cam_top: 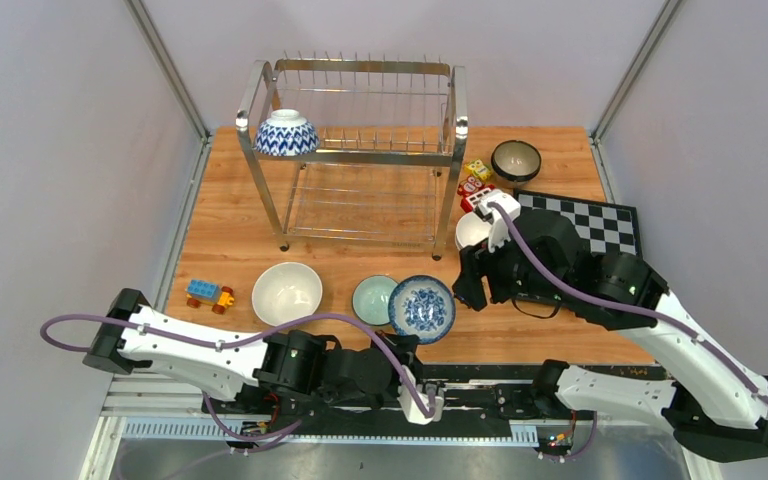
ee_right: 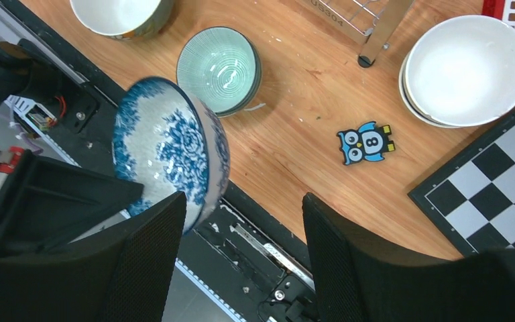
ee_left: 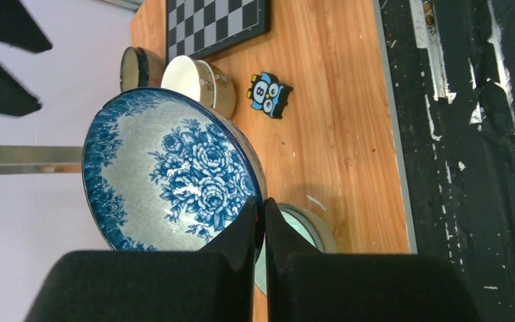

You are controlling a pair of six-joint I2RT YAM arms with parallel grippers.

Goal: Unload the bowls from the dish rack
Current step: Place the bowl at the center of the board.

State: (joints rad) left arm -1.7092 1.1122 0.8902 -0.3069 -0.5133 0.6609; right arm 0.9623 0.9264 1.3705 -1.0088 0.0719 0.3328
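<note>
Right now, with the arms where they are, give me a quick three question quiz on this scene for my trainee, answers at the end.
1. True or false: the left gripper is shut on the rim of the blue floral bowl.
2. How many bowls sit on the dish rack? A none, B one, C three.
3. Fill in: the ribbed bowl beside the floral one is pale ____.
Key: 1 true; 2 B, the zigzag-patterned bowl, upside down on the top tier; 3 green.
</note>
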